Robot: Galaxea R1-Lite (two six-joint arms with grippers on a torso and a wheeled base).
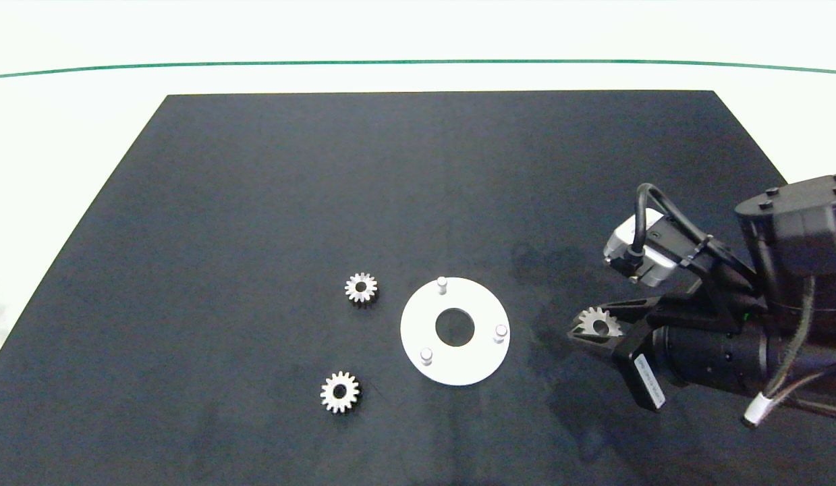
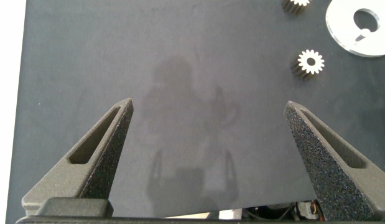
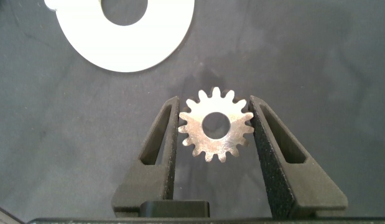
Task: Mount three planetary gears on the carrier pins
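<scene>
Planetary gears: one point(image 3: 215, 124) is pinched flat between the right gripper point(image 1: 596, 329) fingers, held just off the white disc point(image 1: 455, 368) toward the mat's right edge. That arm reaches in low from the right, wrist angled steeply down. Two more gears point(image 1: 361, 288) point(image 1: 339, 391) lie on the black mat point(image 1: 256, 202) left of the disc, all three carrier pins point(image 1: 442, 282) bare. Left gripper point(image 2: 208, 118) hangs spread wide over bare mat

A black mat point(image 1: 256, 202) lies on a white table point(image 1: 67, 121).
</scene>
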